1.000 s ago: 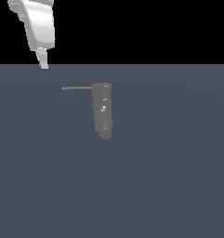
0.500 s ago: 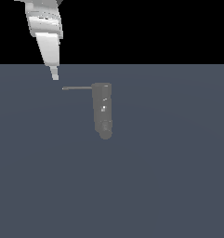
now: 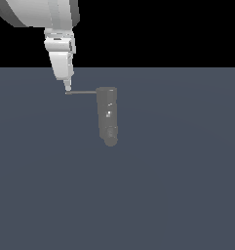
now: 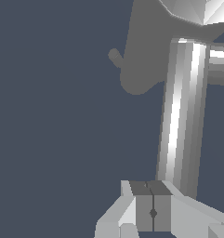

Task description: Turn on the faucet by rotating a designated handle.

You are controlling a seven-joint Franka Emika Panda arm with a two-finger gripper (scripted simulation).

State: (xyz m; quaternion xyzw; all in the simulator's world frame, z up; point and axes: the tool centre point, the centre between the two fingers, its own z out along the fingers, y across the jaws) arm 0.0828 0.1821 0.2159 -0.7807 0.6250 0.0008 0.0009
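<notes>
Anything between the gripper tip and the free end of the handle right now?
Nothing. In the exterior view the gripper tip sits right at the free end of the handle; no gap or object shows between them.

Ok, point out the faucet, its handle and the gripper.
faucet (image 3: 108, 114): exterior view, middle of the dark column.
handle (image 3: 82, 92): exterior view, midway along the thin rod.
gripper (image 3: 68, 88): exterior view, fingertips at the rod's free end.

Quick count: one faucet (image 3: 107, 116), one handle (image 3: 82, 92) sticking off its top, one white arm (image 3: 46, 19) with two fingers (image 4: 144, 211) pressed together. All on one table (image 3: 187, 185).
</notes>
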